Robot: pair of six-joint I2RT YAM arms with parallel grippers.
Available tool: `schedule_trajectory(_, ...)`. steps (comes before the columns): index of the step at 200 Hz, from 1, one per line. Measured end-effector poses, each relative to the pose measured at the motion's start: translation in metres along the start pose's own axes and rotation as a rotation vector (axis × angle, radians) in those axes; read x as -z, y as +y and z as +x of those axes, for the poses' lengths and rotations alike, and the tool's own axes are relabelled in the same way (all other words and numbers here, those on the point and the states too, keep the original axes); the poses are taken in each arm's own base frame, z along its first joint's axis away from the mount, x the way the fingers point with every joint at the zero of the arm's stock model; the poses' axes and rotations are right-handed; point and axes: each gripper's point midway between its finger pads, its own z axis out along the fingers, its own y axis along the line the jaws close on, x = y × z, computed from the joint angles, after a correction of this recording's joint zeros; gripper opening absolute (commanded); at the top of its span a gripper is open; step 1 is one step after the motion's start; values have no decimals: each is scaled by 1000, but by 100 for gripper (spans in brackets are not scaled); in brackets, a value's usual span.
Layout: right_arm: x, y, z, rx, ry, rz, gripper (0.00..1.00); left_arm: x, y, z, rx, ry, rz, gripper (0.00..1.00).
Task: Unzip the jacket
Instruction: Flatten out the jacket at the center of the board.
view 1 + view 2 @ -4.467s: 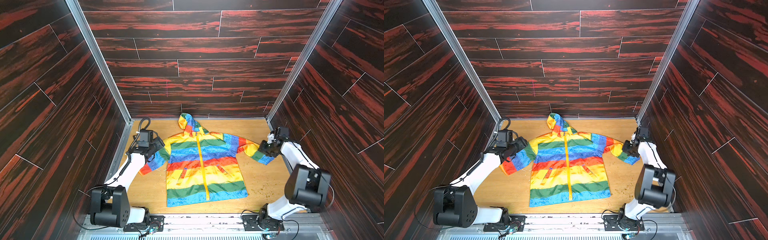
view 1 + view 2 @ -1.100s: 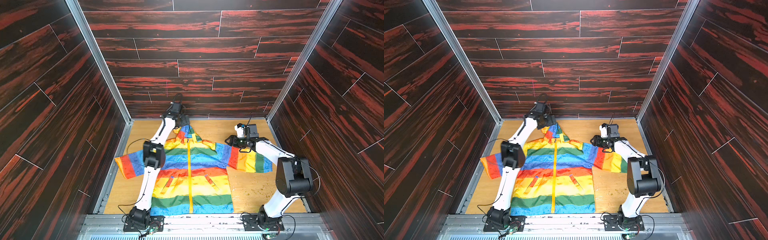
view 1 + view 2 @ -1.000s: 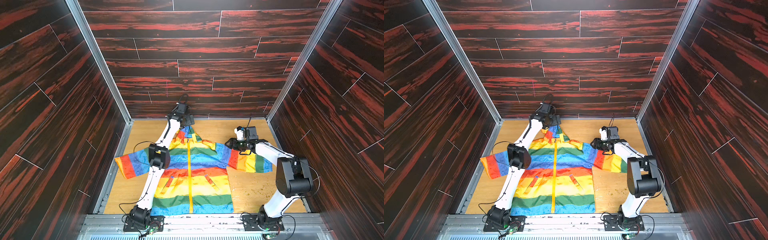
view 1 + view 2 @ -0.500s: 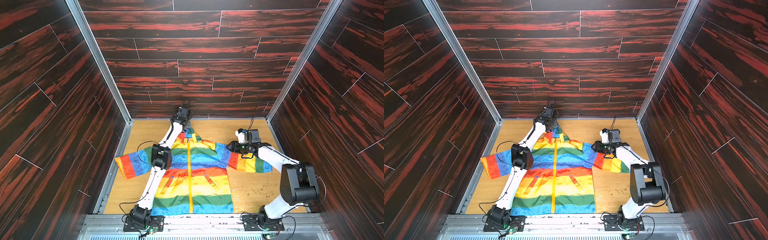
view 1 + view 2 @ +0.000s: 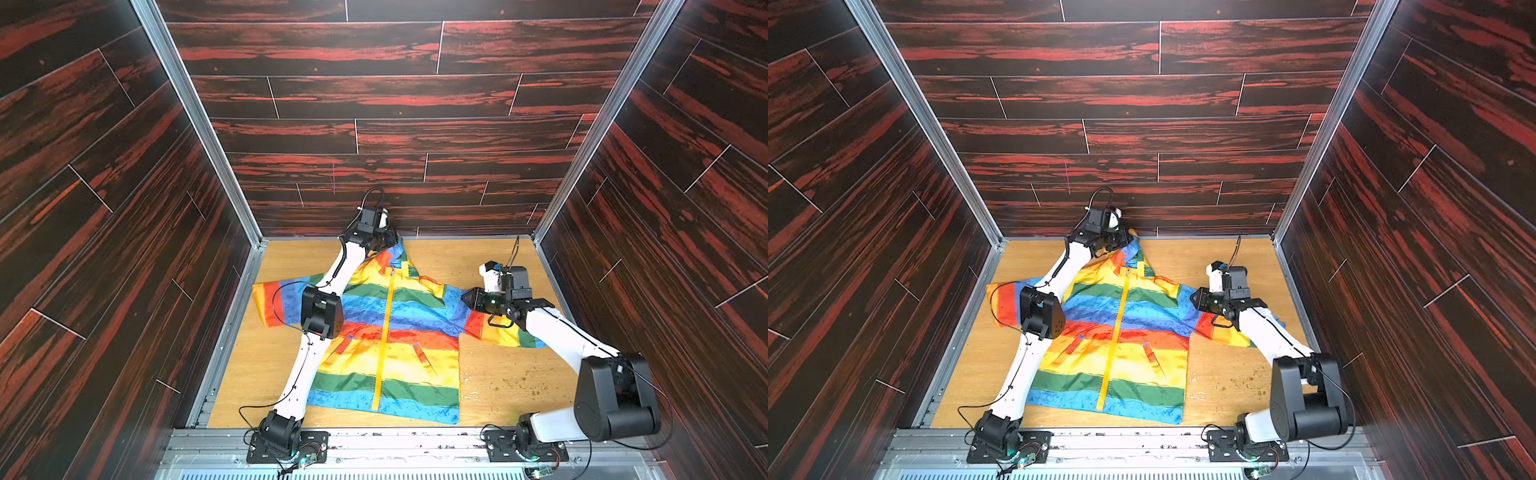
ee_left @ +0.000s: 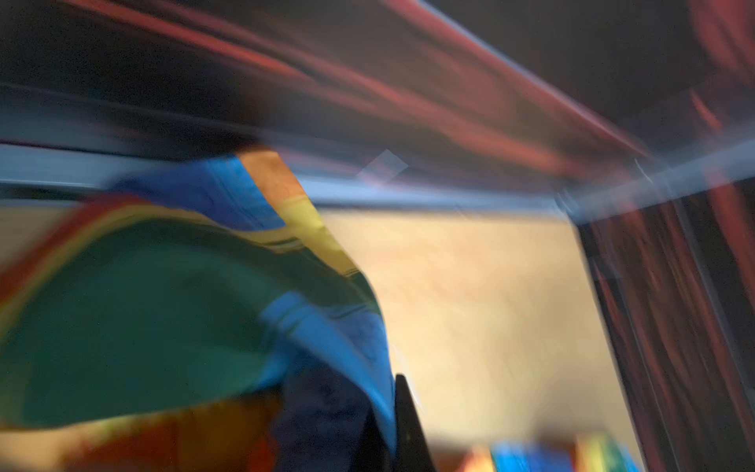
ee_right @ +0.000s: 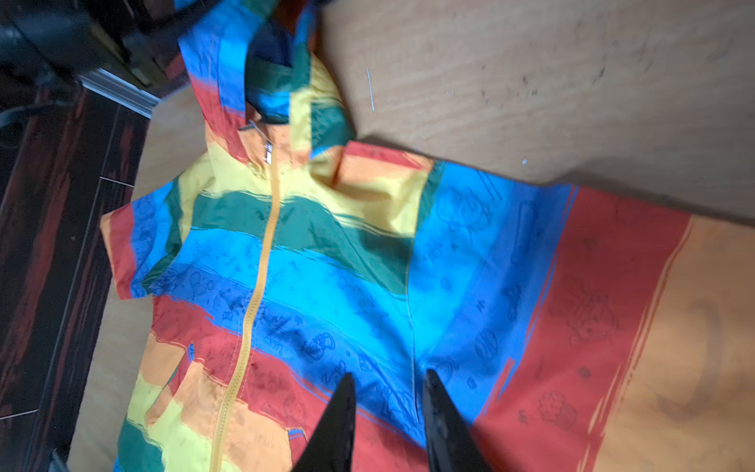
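Dark planks streaked with red cover the back wall (image 5: 395, 95) and a side wall (image 5: 83, 187) of a narrow booth, thin pale seams running between the boards. Aluminium corner posts (image 5: 199, 124) frame the enclosure in both top views. The floor (image 5: 498, 399) is a light oak-grained board, scattered with small dark specks (image 5: 519, 380) near one corner. A metal rail (image 5: 415, 440) and a ribbed grille (image 5: 374, 475) line the near edge. Soft, even light leaves a faint sheen on the planks.

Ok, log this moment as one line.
jacket face-up, zipper closed | left gripper shut on hood | right gripper fingers apart over sleeve seam
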Motion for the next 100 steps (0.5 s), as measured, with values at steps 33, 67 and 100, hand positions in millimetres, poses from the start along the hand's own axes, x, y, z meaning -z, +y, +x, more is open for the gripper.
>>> schedule_trajectory(33,4,11,-12,40,-45,-46,47,60,-32,52,-57,151,152,0)
schedule_trajectory(67,-22,27,-48,66,-37,-130,57,123,44,69,54,70,69,0)
schedule_trajectory(100,-79,42,-106,27,-42,-249,68,140,124,95,171,64,-130,2)
